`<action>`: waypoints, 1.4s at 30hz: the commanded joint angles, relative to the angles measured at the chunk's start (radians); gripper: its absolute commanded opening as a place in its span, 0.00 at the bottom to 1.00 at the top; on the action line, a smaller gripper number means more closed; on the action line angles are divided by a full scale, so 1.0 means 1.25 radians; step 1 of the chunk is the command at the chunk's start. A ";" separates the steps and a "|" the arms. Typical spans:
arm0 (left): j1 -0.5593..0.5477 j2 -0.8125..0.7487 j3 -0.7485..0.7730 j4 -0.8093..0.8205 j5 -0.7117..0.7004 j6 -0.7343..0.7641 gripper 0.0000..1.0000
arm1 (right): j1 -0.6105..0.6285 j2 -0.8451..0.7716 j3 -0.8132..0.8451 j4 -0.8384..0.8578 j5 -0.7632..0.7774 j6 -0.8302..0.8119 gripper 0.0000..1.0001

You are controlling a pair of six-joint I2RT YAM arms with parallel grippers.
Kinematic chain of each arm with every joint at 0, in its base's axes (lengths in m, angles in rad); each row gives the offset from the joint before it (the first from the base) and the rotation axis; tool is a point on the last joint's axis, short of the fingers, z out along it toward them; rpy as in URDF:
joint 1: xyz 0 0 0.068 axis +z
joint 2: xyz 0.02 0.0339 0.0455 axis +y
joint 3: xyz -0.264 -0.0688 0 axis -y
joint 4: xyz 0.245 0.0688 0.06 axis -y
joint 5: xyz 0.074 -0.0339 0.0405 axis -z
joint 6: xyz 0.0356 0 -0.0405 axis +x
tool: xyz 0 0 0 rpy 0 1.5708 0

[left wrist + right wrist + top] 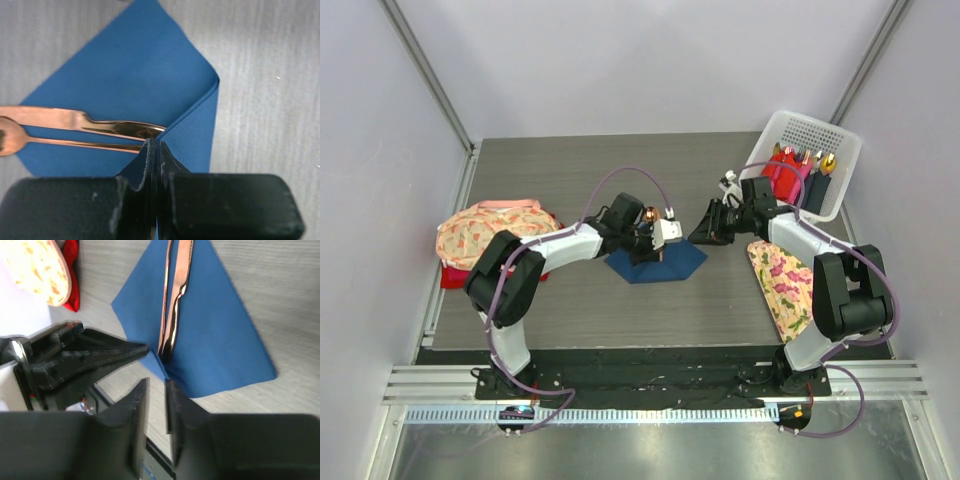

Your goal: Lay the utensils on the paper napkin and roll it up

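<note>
Here the grey desk (pixel 570 310) carries the blue paper napkin (pixel 665 262) at its centre, lying as a diamond between the two arms. The left end effector (pixel 154 150) is pressed together on one napkin corner and holds that flap up off the desk. The right end effector (pixel 156 385) hangs just beside it, its jaws a narrow slot apart with nothing between them. The utensils (pixel 75 125) lie side by side on the napkin. Their near tips touch the lifted flap, and their long axis runs straight away from both end effectors toward the far corner. The left arm is nearer, so the roll likely starts from its corner.
</note>
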 commanded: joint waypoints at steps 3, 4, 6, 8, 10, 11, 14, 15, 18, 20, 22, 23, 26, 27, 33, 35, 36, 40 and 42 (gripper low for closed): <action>0.015 0.023 0.038 0.062 -0.005 0.010 0.00 | 0.008 -0.023 -0.079 0.138 -0.070 0.108 0.19; 0.018 0.025 0.036 0.066 -0.006 0.010 0.00 | 0.012 -0.020 -0.084 0.146 -0.071 0.116 0.17; 0.018 0.028 0.031 0.083 -0.014 0.007 0.00 | 0.024 -0.008 -0.094 0.153 -0.075 0.123 0.13; 0.019 0.033 0.030 0.091 -0.016 0.006 0.00 | 0.034 0.007 -0.096 0.159 -0.076 0.129 0.10; 0.020 0.039 0.030 0.096 -0.019 0.004 0.00 | 0.050 0.018 -0.094 0.163 -0.079 0.131 0.09; 0.019 0.041 0.031 0.098 -0.020 0.005 0.00 | 0.055 0.023 -0.091 0.164 -0.079 0.132 0.09; 0.020 0.047 0.030 0.107 -0.030 0.006 0.00 | 0.075 0.045 -0.095 0.169 -0.080 0.139 0.08; 0.021 0.048 0.031 0.110 -0.031 0.005 0.00 | 0.078 0.055 -0.097 0.170 -0.078 0.140 0.08; 0.022 0.054 0.031 0.112 -0.033 0.003 0.00 | 0.094 0.065 -0.110 0.188 -0.074 0.155 0.07; 0.024 0.057 0.030 0.117 -0.040 0.004 0.00 | 0.100 0.078 -0.111 0.194 -0.073 0.158 0.07; 0.025 0.059 0.030 0.122 -0.043 0.003 0.00 | 0.108 0.091 -0.110 0.193 -0.071 0.159 0.07; 0.025 0.060 0.030 0.121 -0.045 0.004 0.00 | 0.110 0.093 -0.110 0.193 -0.070 0.160 0.07; 0.026 0.062 0.030 0.123 -0.043 0.000 0.00 | 0.120 0.109 -0.108 0.195 -0.068 0.162 0.07; 0.026 0.063 0.029 0.125 -0.045 0.000 0.00 | 0.124 0.114 -0.108 0.196 -0.065 0.162 0.07; 0.027 0.065 0.025 0.140 -0.058 -0.001 0.00 | 0.132 0.143 -0.093 0.194 -0.064 0.165 0.07; 0.029 0.065 0.019 0.142 -0.062 -0.002 0.00 | 0.135 0.150 -0.090 0.195 -0.063 0.167 0.07; 0.029 0.066 0.018 0.142 -0.064 -0.002 0.00 | 0.136 0.150 -0.088 0.193 -0.063 0.166 0.07; 0.030 0.070 0.017 0.143 -0.064 0.001 0.00 | 0.136 0.156 -0.084 0.191 -0.055 0.166 0.07; 0.031 0.070 0.015 0.143 -0.064 0.004 0.00 | 0.135 0.162 -0.083 0.190 -0.052 0.166 0.07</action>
